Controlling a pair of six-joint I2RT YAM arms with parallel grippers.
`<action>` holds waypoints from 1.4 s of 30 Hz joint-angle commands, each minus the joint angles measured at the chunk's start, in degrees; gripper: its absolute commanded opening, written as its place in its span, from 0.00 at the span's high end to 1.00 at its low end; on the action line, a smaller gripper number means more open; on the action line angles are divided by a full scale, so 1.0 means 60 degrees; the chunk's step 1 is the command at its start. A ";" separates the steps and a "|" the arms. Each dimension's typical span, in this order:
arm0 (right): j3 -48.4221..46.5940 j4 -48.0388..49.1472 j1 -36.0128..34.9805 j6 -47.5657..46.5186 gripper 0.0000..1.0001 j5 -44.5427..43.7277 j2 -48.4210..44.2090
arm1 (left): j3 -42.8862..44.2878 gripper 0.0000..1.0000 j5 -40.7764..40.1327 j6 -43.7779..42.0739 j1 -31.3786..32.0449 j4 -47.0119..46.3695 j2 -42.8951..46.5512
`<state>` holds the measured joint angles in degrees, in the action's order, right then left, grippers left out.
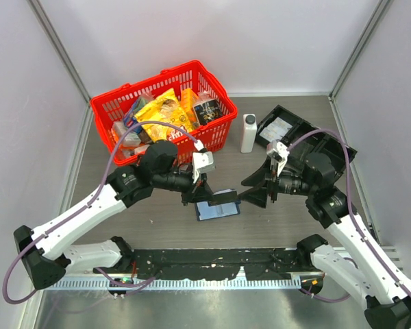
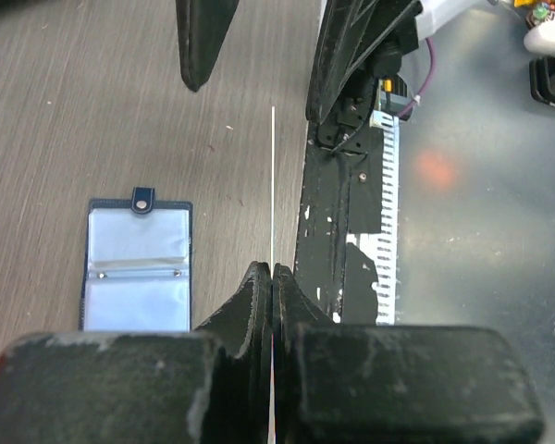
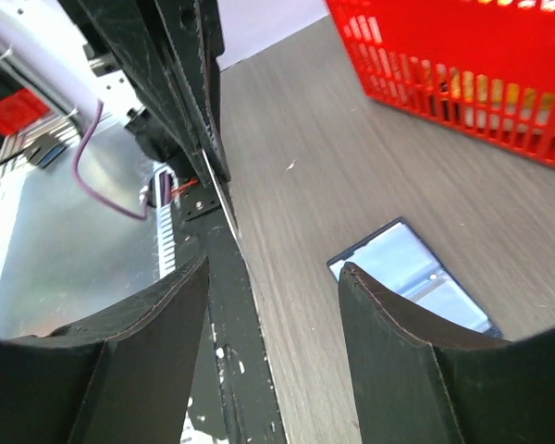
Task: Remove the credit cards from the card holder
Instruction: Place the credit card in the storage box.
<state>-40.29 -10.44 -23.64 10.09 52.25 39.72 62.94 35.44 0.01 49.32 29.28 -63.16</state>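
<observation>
The card holder [image 1: 218, 207] is laid open and flat near the middle of the table [image 1: 157, 229], so that its clear sleeves are exposed from above. One credit card [image 2: 273, 185], its dark face seen from above, is gripped by the closed left fingers [image 2: 268, 279]. It is held well above the holder, overlapping its upper part in the top view, probably to be handed over or put down. The right fingers [image 1: 255, 192] are held open at 3 o'clock of the holder and nothing is gripped by them. Counted: one holder, two sleeves, one card. No further card can be made out.
</observation>
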 commanded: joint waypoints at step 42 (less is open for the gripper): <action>-0.3303 -0.2962 0.3793 0.1160 0.99 -0.5100 0.5009 | -0.2374 0.00 -1.1545 0.0233 -0.0295 -0.3311 0.3098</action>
<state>-55.79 -26.13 -4.05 12.67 31.48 67.44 50.02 -24.14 2.22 47.64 16.88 -46.44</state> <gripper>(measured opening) 0.033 0.994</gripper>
